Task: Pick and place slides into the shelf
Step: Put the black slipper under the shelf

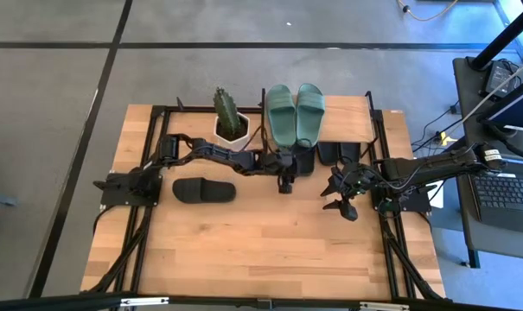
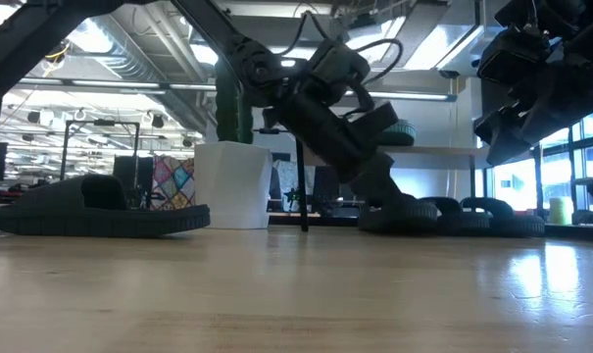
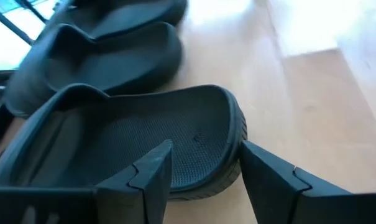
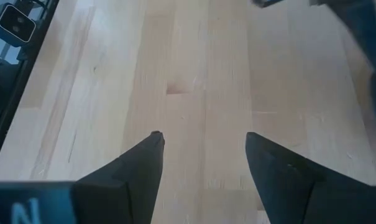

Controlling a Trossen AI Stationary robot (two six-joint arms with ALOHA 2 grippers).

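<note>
From above, the left gripper (image 1: 285, 183) reaches to the front of the shelf (image 1: 347, 128), where a sage-green pair (image 1: 295, 114) lies on the top board and black slides (image 1: 328, 153) sit tucked beneath it; one more black slide (image 1: 204, 191) lies alone on the table (image 1: 270, 250), well apart toward the left arm's base, beside a potted cactus (image 1: 229, 117). The right gripper (image 1: 341, 200) hangs over bare wood just in front of the shelf. At table level, the left arm slants down to the row of black slides (image 2: 453, 216) under the shelf, while the lone slide (image 2: 100, 208) rests flat on the far side of the white pot. The left wrist camera shows the fingers (image 3: 153, 177) partly open astride the heel rim of a black slide (image 3: 144, 140), apparently not pinching it; whether they touch it cannot be told. The right wrist camera shows its jaws open and empty over the tabletop (image 4: 194, 93). The foam slides look light, soft and springy, likely to flex under a hard squeeze, so the stiff sole edge or the wide strap seems the surest hold.
</note>
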